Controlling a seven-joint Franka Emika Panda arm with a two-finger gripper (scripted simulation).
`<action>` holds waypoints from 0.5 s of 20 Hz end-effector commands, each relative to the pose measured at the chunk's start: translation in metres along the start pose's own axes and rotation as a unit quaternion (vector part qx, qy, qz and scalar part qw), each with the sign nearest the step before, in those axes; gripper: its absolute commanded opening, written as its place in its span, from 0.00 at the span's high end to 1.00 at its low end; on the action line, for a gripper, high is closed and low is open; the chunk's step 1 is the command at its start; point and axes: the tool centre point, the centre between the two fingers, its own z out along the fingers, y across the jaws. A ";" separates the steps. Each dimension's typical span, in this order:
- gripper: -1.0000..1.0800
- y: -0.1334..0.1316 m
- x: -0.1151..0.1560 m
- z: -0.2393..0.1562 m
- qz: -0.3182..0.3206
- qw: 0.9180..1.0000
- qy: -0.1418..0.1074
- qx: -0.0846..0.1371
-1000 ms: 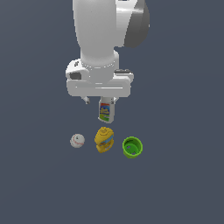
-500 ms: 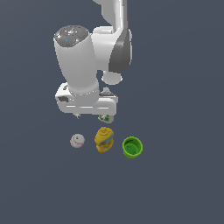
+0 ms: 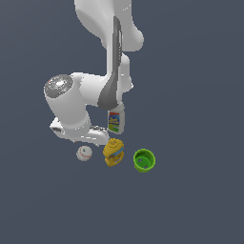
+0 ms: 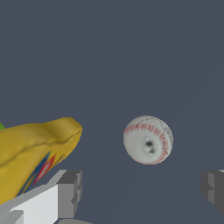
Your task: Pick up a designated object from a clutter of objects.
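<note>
White with red stitching, the small round baseball (image 3: 84,153) lies on the dark grey bench (image 3: 190,200), just beside the yellow plastic squeeze bottle (image 3: 113,152) on the exterior view's left. A bright green cup (image 3: 144,160) stands past the yellow bottle on the right, and a white bottle with a colourful label (image 3: 116,121) stands upright behind. In the wrist view the pincer (image 4: 142,190) hangs spread apart, the baseball (image 4: 148,139) between its grey fingers (image 4: 70,192), untouched.

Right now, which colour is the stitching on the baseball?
Red, on a white baseball; the wrist view shows it best.
</note>
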 end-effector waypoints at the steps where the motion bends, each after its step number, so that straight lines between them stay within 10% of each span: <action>1: 0.04 0.012 0.003 0.017 0.011 1.000 0.001 0.000; 10: 0.04 0.033 0.004 0.046 0.029 1.000 0.002 -0.002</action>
